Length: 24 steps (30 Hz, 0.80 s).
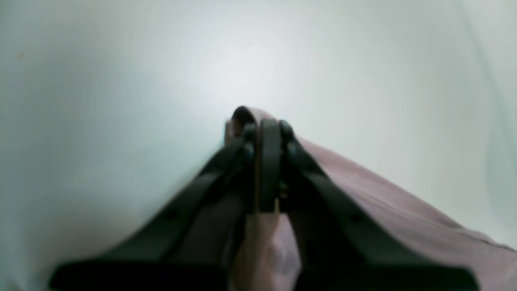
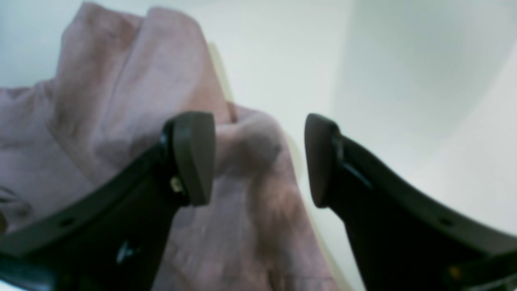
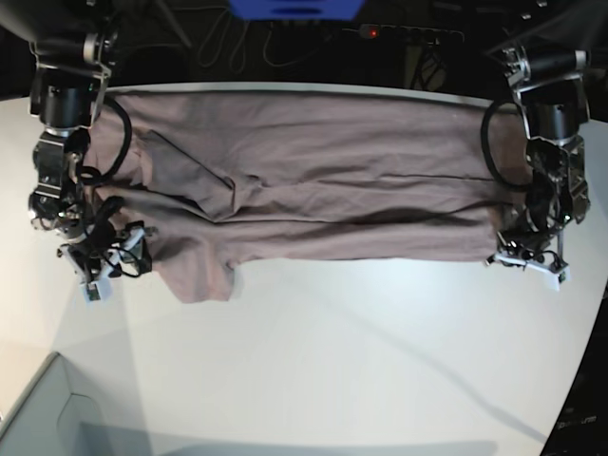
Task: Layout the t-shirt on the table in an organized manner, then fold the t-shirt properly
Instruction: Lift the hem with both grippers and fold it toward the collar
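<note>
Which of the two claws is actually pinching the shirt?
The left gripper, on the base view's right, is shut on the t-shirt. The right gripper stands open over the cloth, with nothing between its fingers.

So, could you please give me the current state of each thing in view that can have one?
t-shirt: spread sideways across the table, wrinkled, one long fold along its length, not yet folded up.
left hand: shut on the t-shirt's edge.
right hand: open, above the cloth at the t-shirt's edge, holding nothing.
table: white, bearing the t-shirt.
</note>
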Available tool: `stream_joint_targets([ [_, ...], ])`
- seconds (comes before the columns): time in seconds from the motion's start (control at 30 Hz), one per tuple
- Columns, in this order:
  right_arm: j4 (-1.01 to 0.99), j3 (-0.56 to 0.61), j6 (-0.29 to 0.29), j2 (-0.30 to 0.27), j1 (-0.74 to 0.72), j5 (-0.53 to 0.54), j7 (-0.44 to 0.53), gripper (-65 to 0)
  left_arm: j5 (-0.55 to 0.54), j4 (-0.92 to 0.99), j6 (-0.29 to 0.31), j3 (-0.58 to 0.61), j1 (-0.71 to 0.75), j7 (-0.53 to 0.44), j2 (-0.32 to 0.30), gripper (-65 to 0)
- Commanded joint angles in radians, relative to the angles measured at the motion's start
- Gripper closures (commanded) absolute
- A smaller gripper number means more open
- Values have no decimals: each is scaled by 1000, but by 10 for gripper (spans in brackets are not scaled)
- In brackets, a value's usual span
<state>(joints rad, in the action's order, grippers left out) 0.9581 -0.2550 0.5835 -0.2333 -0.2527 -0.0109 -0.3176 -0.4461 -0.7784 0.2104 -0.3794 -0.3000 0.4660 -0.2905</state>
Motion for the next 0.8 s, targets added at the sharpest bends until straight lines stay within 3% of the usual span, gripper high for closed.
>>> stream_joint_targets([
  [0.0,-12,-2,13,-13,-35,10,15,-355,-4,-16,7,-2,-26,-20,-16,-2],
  [0.3,-103,-2,13,-21,-52,10,15,-340,-4,-16,7,-2,-26,-22,-16,-2],
  [0.4,-104,12,13,-21,-55,10,15,-248,-4,-16,7,-2,-26,-23,-16,-2],
  [0.53,-100,69,13,-21,-60,10,15,-19,-6,-16,7,-2,-26,-26,-16,-2],
  [0.77,-97,49,13,-27,-116,10,13,0,-9,-28,7,-3,-40,-26,-16,-2],
])
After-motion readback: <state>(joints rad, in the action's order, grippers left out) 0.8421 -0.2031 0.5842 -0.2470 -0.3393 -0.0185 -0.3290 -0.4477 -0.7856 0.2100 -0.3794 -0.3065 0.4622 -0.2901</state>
